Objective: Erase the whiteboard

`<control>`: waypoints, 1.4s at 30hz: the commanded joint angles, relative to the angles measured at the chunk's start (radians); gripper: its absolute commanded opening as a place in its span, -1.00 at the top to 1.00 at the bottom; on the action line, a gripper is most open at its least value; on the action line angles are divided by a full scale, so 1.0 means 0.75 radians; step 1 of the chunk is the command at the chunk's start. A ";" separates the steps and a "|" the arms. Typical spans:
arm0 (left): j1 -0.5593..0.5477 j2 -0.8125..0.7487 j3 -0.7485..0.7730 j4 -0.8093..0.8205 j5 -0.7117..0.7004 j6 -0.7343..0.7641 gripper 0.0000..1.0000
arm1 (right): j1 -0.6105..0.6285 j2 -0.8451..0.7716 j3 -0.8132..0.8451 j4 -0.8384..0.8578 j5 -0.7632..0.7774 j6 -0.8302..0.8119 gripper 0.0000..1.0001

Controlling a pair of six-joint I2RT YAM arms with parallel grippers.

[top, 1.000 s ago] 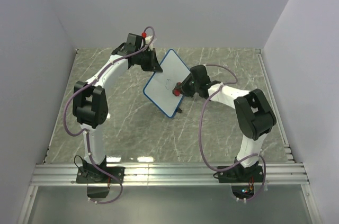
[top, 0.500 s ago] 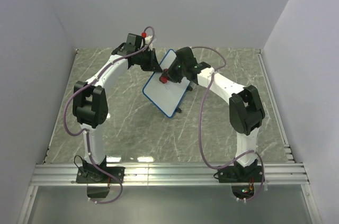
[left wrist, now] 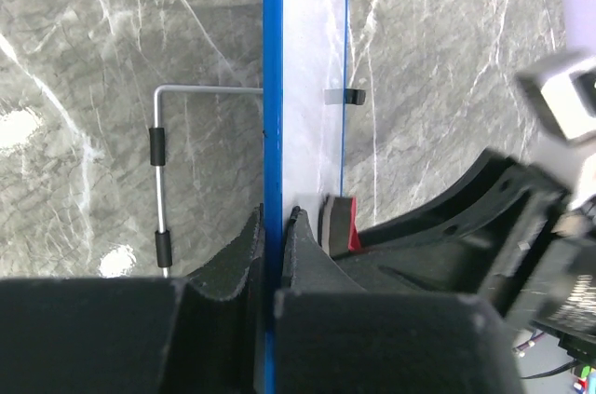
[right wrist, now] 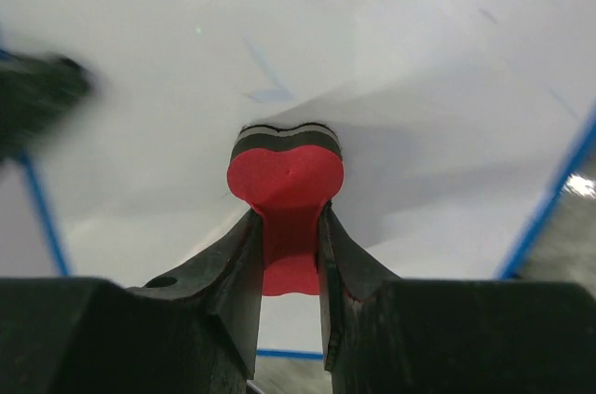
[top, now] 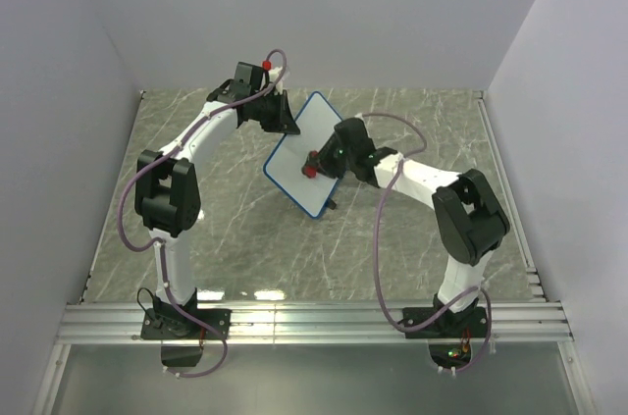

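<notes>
**Whiteboard Clamped at Its Rim, Eraser on Its Face**

Note that the small white rectangular whiteboard with a thin blue rim and rounded corners (top: 292, 152) stands tilted over the grey veined marble-pattern tabletop (top: 422, 130). Open tabletop lies on every side of the board.

The left gripper (top: 284, 121) is clamped on the board's far upper edge, with one dark finger on each side of the blue rim. The right gripper (top: 316, 162) is pinched on the red bone-shaped eraser (top: 310, 170), whose dark felt layer presses flat against the white face near the board's middle, inside all four edges.

Half a second ago the eraser sat nearer the board's upper edge. A second ago it sat at the board's right edge. The board's tilt is unchanged.

A faint blue mark (right wrist: 267, 88) shows just beyond the eraser. A bent grey wire stand with black sleeves (left wrist: 158, 180) projects behind the board.
</notes>
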 commanded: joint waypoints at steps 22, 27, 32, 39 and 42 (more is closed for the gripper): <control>-0.108 0.016 -0.017 -0.115 0.029 0.097 0.99 | -0.221 0.406 0.790 -0.507 0.023 -0.131 1.00; -0.108 0.012 -0.023 -0.113 0.025 0.099 0.99 | -0.242 0.402 0.728 -0.485 0.015 -0.139 1.00; -0.108 0.026 -0.009 -0.117 0.021 0.101 0.99 | -0.148 0.242 0.313 -0.291 -0.001 -0.084 1.00; -0.108 0.051 0.008 -0.121 0.017 0.101 0.99 | 0.097 0.152 0.028 -0.139 -0.032 0.027 1.00; -0.108 0.051 0.006 -0.123 0.017 0.101 0.99 | 0.118 0.169 0.103 -0.176 -0.022 0.012 1.00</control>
